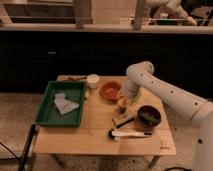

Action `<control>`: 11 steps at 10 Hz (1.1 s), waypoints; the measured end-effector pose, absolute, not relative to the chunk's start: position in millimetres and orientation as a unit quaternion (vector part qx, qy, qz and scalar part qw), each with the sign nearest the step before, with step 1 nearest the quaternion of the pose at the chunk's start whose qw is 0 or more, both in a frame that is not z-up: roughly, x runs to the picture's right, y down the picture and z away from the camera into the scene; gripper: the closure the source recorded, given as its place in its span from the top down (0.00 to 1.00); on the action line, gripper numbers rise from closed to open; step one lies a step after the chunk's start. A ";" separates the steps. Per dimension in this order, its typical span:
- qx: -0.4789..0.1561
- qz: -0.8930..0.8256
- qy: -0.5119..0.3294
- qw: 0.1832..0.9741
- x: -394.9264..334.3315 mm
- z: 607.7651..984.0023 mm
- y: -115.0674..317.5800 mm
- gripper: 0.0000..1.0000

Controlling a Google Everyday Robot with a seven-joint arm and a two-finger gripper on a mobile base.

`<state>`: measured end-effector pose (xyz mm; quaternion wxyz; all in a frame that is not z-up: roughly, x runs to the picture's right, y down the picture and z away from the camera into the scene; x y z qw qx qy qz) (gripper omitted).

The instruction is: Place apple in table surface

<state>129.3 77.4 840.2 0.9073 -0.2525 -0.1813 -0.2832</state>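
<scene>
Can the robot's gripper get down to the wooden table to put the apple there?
Probably yes. The gripper, with the small orange-red apple at it, hangs low beside the round orange bowl. The light wood tabletop looks only partly bare beneath it, between that bowl and the dark round bowl.

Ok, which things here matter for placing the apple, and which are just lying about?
Job: apple; gripper, right at the apple, beside the orange bowl; table surface.
Lying about: orange bowl, green tray, pale cup, dark bowl, white-handled brush.
</scene>
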 end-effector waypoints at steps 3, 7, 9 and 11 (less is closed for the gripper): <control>-0.249 -0.294 -0.177 0.906 126.3 833.7 71.4 0.01; -0.240 -0.304 -0.170 0.906 125.8 823.8 60.3 0.01; -0.233 -0.309 -0.166 0.907 125.6 818.9 53.9 0.01; -0.222 -0.317 -0.164 0.907 124.6 809.2 44.9 0.01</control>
